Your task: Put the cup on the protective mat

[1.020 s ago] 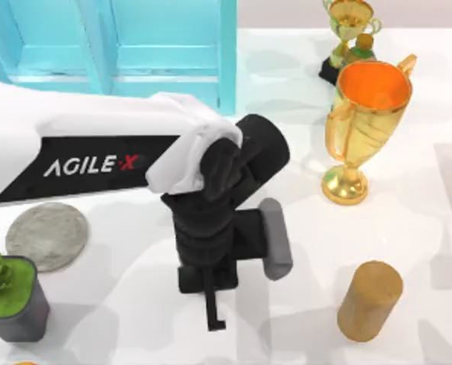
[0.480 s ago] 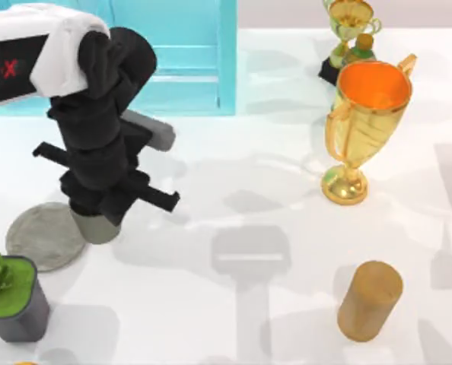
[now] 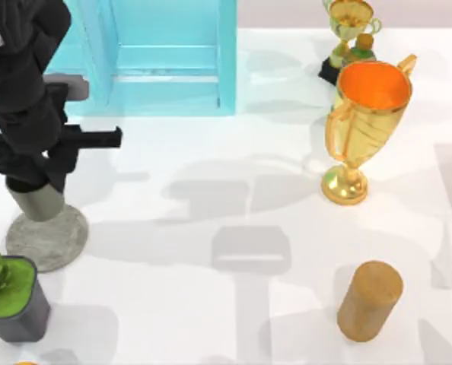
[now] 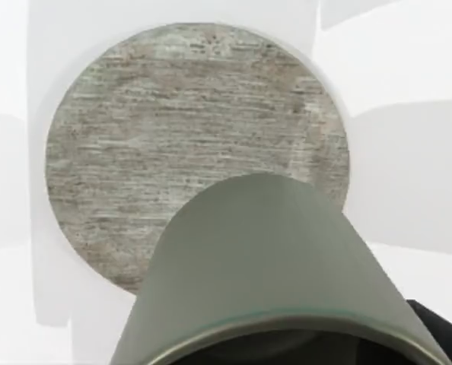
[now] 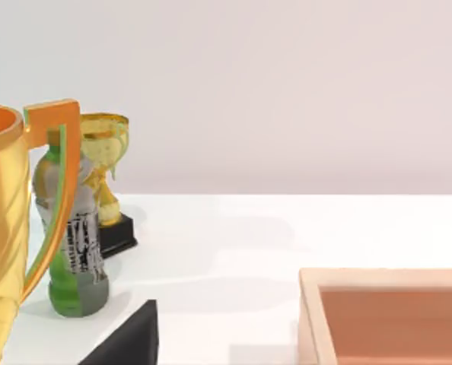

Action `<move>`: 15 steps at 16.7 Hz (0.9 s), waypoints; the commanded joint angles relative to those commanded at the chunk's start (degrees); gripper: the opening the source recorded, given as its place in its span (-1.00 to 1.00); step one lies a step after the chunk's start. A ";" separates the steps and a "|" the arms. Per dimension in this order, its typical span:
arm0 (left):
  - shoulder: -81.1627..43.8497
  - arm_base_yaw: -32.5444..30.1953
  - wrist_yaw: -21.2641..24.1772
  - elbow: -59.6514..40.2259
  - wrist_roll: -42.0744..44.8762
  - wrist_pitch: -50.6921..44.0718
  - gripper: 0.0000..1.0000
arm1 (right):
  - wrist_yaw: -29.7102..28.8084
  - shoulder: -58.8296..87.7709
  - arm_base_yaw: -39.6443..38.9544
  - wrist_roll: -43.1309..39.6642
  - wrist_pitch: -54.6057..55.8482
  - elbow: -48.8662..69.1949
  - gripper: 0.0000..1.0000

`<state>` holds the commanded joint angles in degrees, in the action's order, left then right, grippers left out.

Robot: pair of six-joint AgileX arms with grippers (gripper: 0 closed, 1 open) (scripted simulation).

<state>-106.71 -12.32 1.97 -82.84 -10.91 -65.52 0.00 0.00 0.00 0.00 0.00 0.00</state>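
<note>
The AgileX left hand hangs over the left edge of the tabletop, clamped on the cup, which sits upright beneath it with its long axis vertical. The protective mat lies flat directly below, near the tabletop's left edge, just short of the near-left corner where a dark square pot with a green plant stands.

From the top view the cup's base overlaps the far part of the mat's disc; whether it touches the surface or hovers just above cannot be told. In the left wrist view the cup fills the foreground and the mat spreads beyond it, its round rim almost wholly visible, which suggests the cup is off the disc's centre rather than square over it.

The move ahead appears to turn on that vertical line: the mat lies straight down from the hand, so a short descent, perhaps with a small nudge toward the disc's middle, and a release would likely finish the job. The plant pot just beside the mat is the nearest obstacle.

The right arm is parked off toward the right side, its wrist camera looking past the big gold trophy and a green bottle.
</note>
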 joint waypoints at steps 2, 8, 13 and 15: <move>0.00 0.00 0.00 0.00 0.00 0.00 -1.00 | 0.00 0.00 0.00 0.00 0.00 0.00 1.00; -1.35 0.29 -0.04 3.94 0.61 5.34 -1.00 | 0.00 0.00 0.00 0.00 0.00 0.00 1.00; -2.82 0.94 0.01 8.64 1.05 11.93 -1.00 | 0.00 0.00 0.00 0.00 0.00 0.00 1.00; -3.68 1.19 0.03 10.16 1.24 13.86 -1.00 | 0.00 0.00 0.00 0.00 0.00 0.00 1.00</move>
<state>-110.39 -11.13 2.00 -72.68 -9.67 -51.67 0.00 0.00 0.00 0.00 0.00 0.00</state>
